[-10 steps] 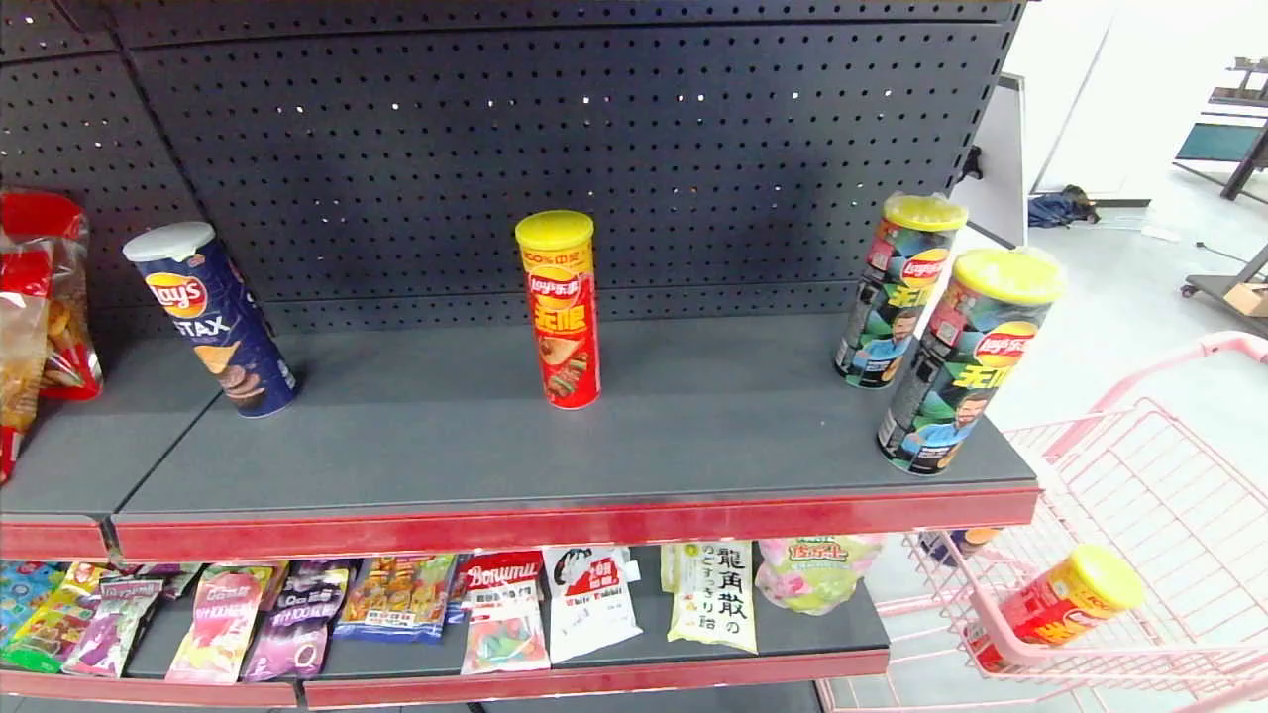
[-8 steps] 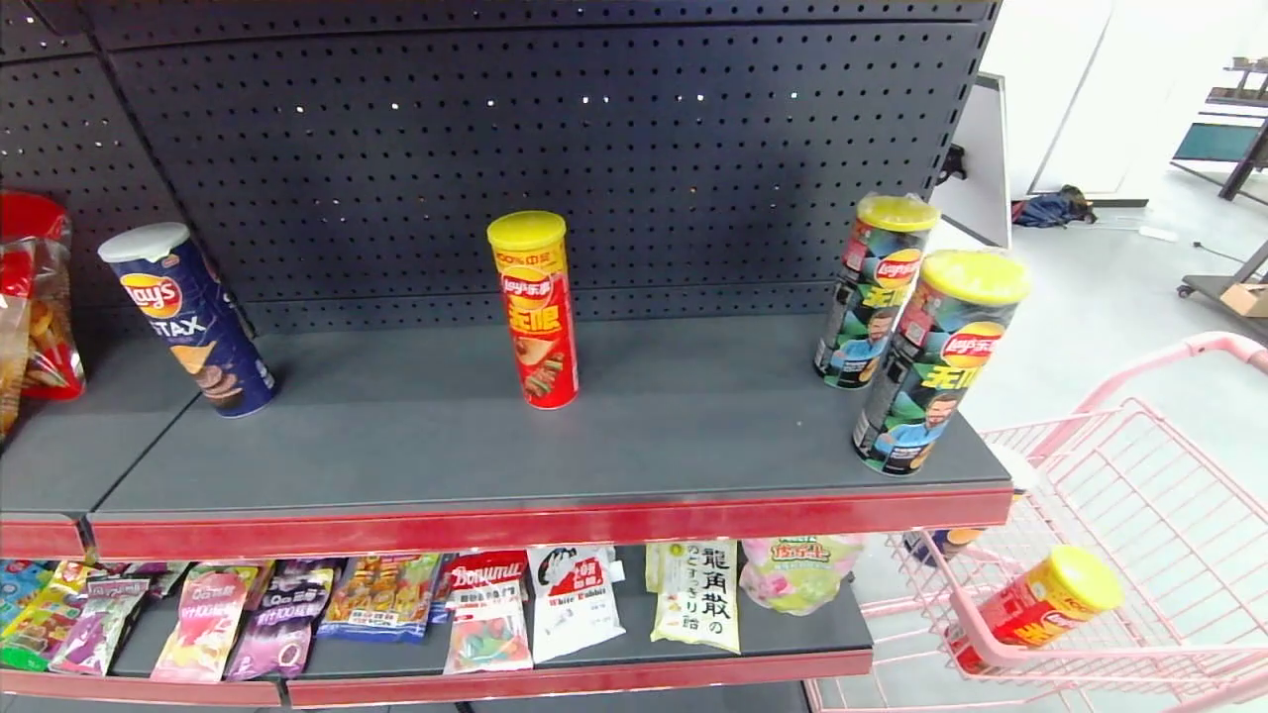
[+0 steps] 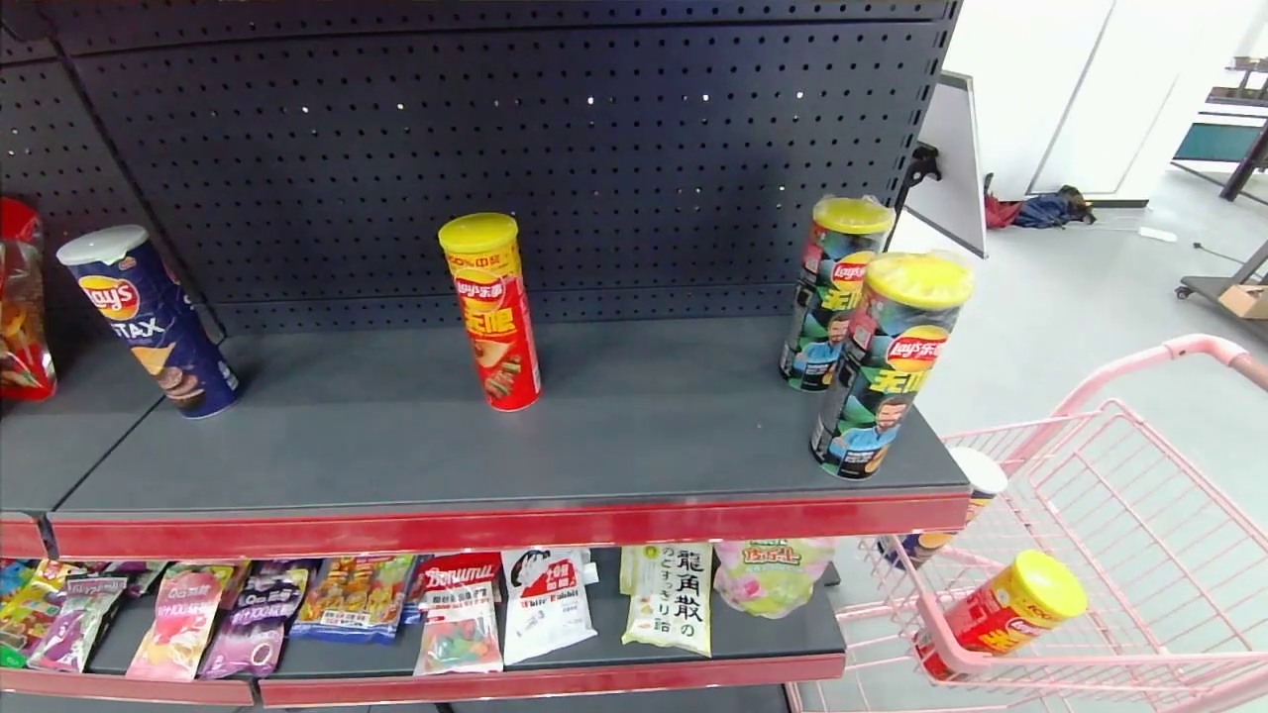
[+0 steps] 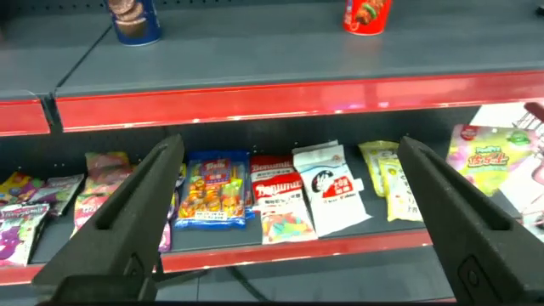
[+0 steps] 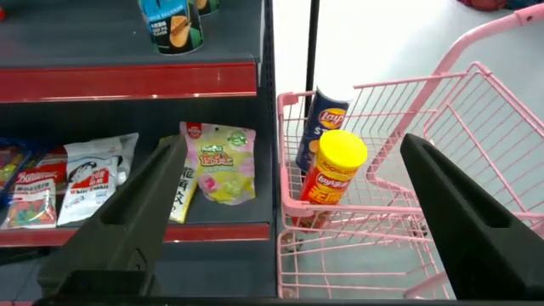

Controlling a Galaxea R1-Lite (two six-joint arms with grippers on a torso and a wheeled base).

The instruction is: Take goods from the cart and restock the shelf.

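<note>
Just off the right end of the shelf, seeing the pink wire cart standing on the floor and carrying two cans. Noting a red can with a yellow lid leaning tilted in the cart corner close to the shelf, and a blue can with a white lid leaning closer still to the shelf's end, partly hidden behind the shelf's red front edge in the head view. Not managing to tell whether the two cans are touching. Holding the right hand in front of the shelf's right end, fingers spread wide apart and gripping nothing, well short of both cans. Holding the left hand in front of the shelf's lower board, fingers likewise spread wide and empty, facing the row of snack packets lying flat there. Finding on the shelf's upper board a red can standing upright near the middle, a dark blue can with a white lid standing toward the left end, and two green-and-black cans with yellow lids at the right end, one at the front edge and the other just behind, toward the shelf's pegboard back. Spotting a red bag at the shelf's far left end.
</note>
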